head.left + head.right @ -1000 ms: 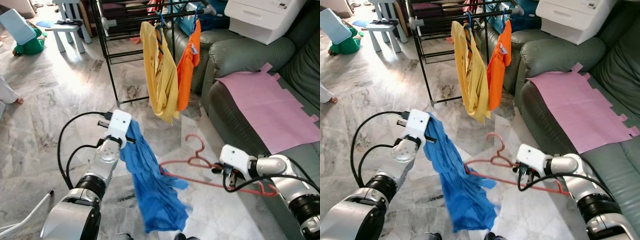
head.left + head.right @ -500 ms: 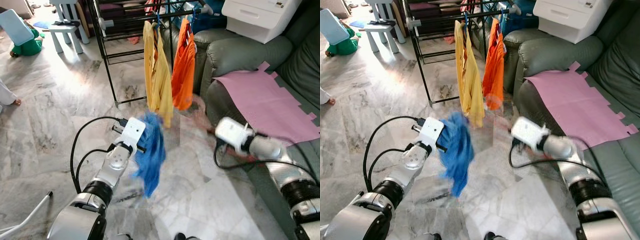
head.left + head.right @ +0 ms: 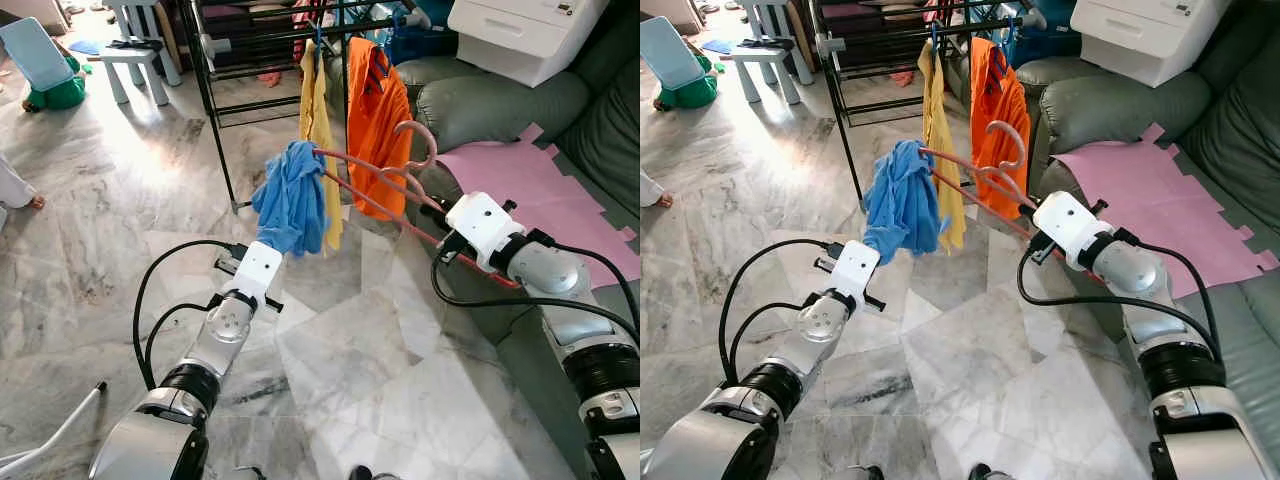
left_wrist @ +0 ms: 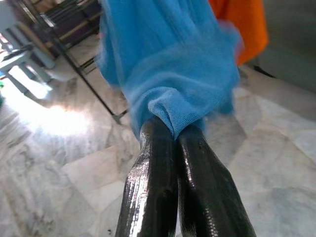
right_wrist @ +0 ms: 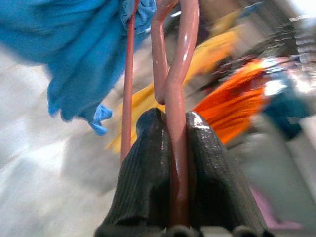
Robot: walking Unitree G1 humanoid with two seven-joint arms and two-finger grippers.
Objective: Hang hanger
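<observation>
Right gripper [image 5: 170, 148] clamped on the upper shoulder wire of the pink hanger [image 3: 385, 185], fingers pressed together around it; held up near the drying rack [image 3: 215, 130], hook pointing up just in front of the orange shirt [image 3: 375, 110], not yet on the rail

Left gripper [image 4: 175, 140] pinched tight on a fold of the blue garment [image 3: 292, 198]; cloth bunched over the far shoulder of the hanger, hanging beside the yellow shirt [image 3: 318, 110]

Risks, judged from here:
- Blue garment sitting on one shoulder only, so a heavy imbalance; likely to slide off once the left pinch lets go, or to twist the hanger in the right grip
- Right grip on thin round wire, off-centre; likely to rotate under load and swing the hook away from the rail
- Hook close to the orange shirt; could snag fabric or its hanger instead of the rail, or drag that shirt along
- Rail crowded with the yellow and orange shirts; little free gap visible, hook may land on cloth rather than bar
- Two arms tied through one cloth; any mismatch in lift pulls the garment off the hanger or yanks the wire from the right fingers
- Sofa [image 3: 500, 100] edge beside the right arm; elbow clearance looks tight for a further reach up

Rail contact point hidden behind clothes, exact gap not readable
</observation>
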